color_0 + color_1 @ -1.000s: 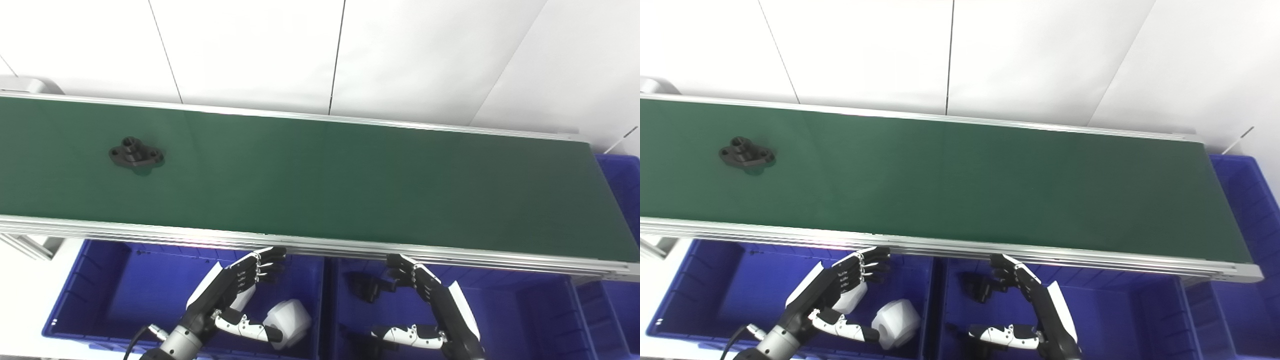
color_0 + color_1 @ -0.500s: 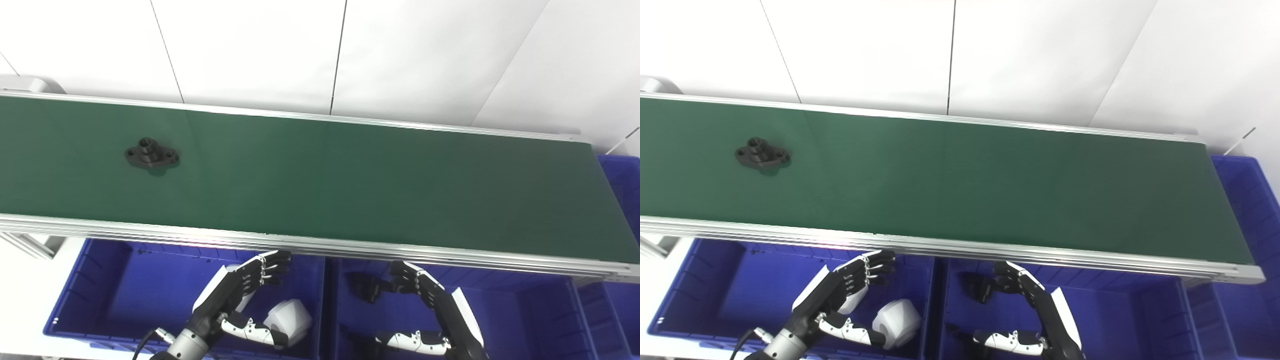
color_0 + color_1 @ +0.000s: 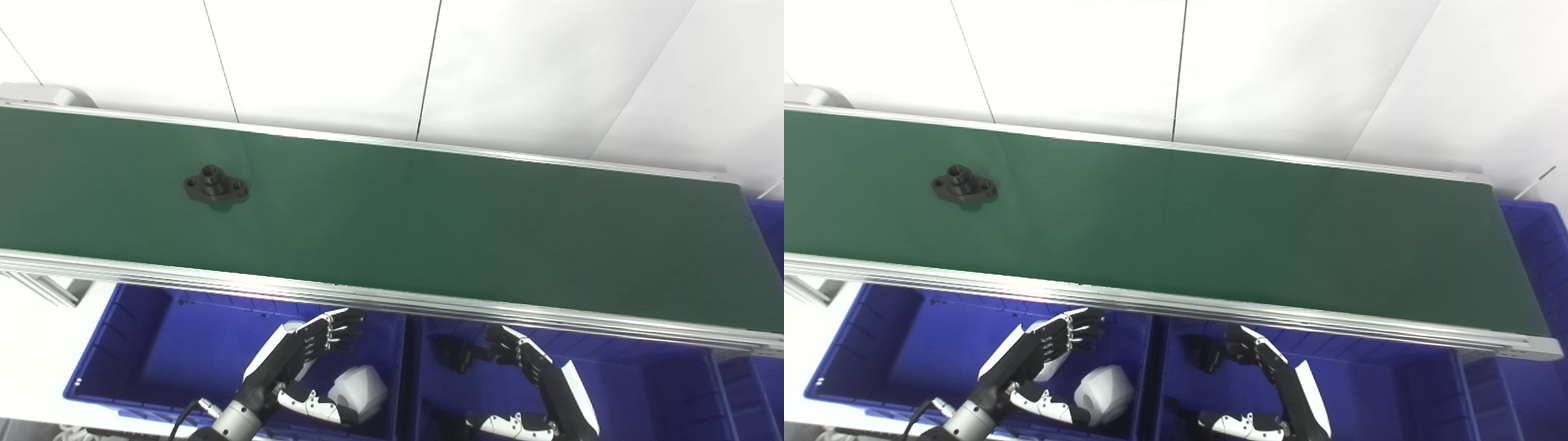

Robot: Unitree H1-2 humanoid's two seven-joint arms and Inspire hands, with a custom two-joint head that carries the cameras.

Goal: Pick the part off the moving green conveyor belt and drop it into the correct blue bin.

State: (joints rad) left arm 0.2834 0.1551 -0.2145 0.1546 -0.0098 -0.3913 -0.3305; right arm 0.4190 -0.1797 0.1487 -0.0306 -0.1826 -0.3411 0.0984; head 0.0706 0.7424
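Observation:
A black flanged part point(image 3: 216, 187) lies on the green conveyor belt point(image 3: 429, 220) toward its left end; it also shows in the right eye view point(image 3: 964, 186). My left hand point(image 3: 300, 355) hovers open and empty over the left blue bin point(image 3: 128, 343), below the belt's near rail. My right hand point(image 3: 539, 380) hovers open and empty over the middle blue bin point(image 3: 643, 392). Both hands are far from the part.
A white part point(image 3: 358, 393) lies in the left bin. A black part point(image 3: 456, 358) lies in the middle bin by my right fingers. Another blue bin point(image 3: 768, 233) stands past the belt's right end. The aluminium rail point(image 3: 392, 300) runs above both hands.
The black part has ridden the belt to the right. The camera has shifted, so the whole scene sits differently. Both hands stay open over their bins, a little lower in frame.

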